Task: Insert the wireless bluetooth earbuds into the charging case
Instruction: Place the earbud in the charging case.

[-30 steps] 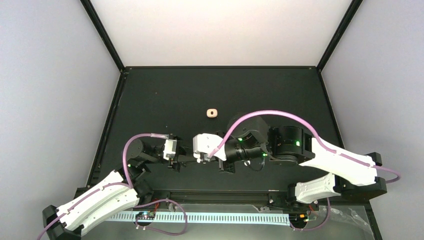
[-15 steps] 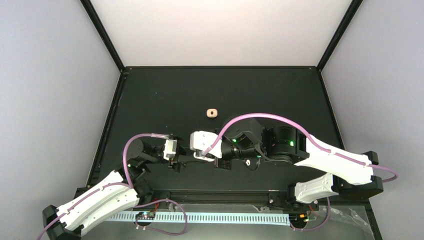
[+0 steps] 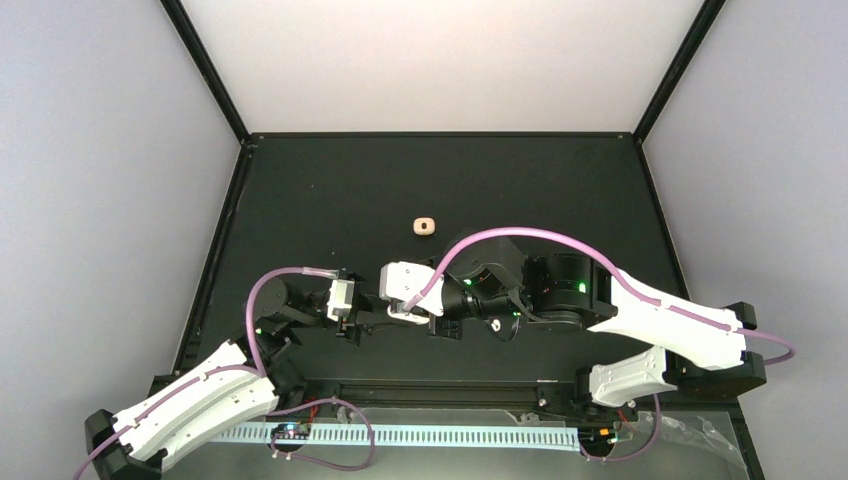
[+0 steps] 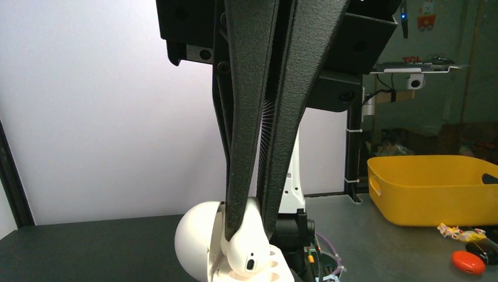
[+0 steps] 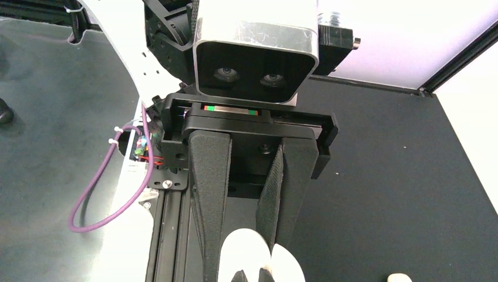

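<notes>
— Since our left gripper [image 4: 249, 232] is pinching a stemmed earbud [image 4: 246, 259] right at the charging case [image 4: 197, 241], what do we mind first?
— Alignment. The earbud sits at the case's open base, with the round lid standing behind it. We cannot tell whether the stem has entered its socket, so we line it up before pushing.
— And our right gripper [image 5: 248, 247]?
— Pressed onto the case, we judge, though its tips run off the picture's edge. We want that hold firm and level, or the case may twist under the push.
— Then?
— We lower gently, straight along the socket, and release only once the earbud seats. A cream piece [image 3: 425, 227], a rounded block with a dark hole, lies on the surface [image 3: 330, 190], well apart.
</notes>
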